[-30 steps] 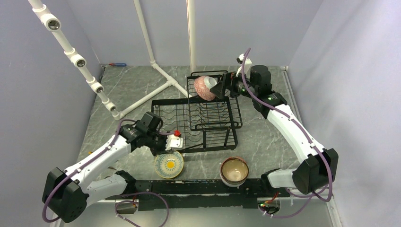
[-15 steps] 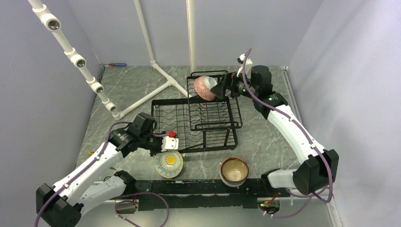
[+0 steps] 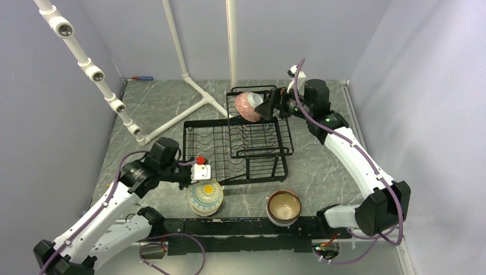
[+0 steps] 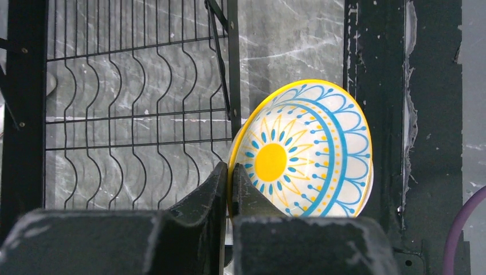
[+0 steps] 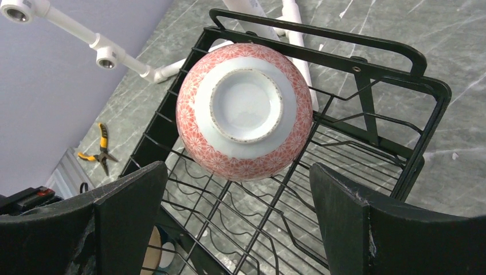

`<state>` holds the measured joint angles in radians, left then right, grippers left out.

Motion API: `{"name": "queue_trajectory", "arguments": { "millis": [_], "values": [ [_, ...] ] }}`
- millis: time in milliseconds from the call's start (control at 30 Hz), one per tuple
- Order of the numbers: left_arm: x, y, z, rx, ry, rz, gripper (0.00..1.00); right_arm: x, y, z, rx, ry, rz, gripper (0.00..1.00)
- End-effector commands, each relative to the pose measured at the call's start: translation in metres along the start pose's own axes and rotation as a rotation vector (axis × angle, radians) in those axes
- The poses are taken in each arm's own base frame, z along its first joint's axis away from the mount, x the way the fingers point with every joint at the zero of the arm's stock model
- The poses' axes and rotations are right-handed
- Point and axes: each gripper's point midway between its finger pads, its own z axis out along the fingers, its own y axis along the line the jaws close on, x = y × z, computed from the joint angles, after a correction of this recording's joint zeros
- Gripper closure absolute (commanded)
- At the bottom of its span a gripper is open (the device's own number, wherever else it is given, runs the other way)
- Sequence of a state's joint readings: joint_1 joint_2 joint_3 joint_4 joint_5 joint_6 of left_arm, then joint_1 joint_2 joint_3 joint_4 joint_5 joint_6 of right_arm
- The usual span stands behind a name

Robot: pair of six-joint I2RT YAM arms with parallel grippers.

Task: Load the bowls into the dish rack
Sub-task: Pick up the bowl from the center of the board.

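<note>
Grey table (image 3: 321, 166), white pipe frame (image 3: 189, 86) far left: your left gripper (image 4: 229, 189) pinched the yellow-sun bowl (image 4: 304, 154) just near of the dish rack (image 3: 252, 150), while your right gripper (image 3: 265, 107) gaped before the pink bowl (image 5: 245, 109) in its raised basket (image 5: 401, 74).

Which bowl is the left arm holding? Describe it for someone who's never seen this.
Find the central black wire rack; by its near left corner the left claw grips a tilted bowl. Only this one has a yellow sun ringed with blue arches, unlike the pink bowl and brown-rimmed bowl.
</note>
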<state>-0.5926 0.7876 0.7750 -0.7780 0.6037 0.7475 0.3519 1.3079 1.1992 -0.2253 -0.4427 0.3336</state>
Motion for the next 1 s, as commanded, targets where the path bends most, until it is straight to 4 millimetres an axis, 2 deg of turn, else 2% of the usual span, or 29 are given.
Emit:
{"name": "queue_trajectory", "arguments": {
  "millis": [0,200,400,767,967],
  "values": [
    [-0.036,0.014,-0.015,-0.075,-0.103,0.015,0.97,-0.013,0.010,-0.006,-0.037,-0.043,-0.013,0.01],
    [-0.052,0.016,-0.023,-0.103,-0.157,0.017,0.97,-0.015,0.012,-0.007,-0.043,-0.047,-0.017,0.01],
    [-0.069,0.038,-0.041,-0.241,-0.185,0.022,0.97,-0.018,0.018,-0.010,-0.065,-0.057,-0.032,0.01],
    [-0.133,0.081,-0.097,-0.511,-0.352,0.084,0.97,-0.020,0.043,-0.020,-0.200,-0.091,-0.089,0.01],
    [-0.176,0.115,-0.125,-0.668,-0.497,0.069,0.97,-0.021,0.056,-0.027,-0.268,-0.113,-0.120,0.00]
  ]
}}
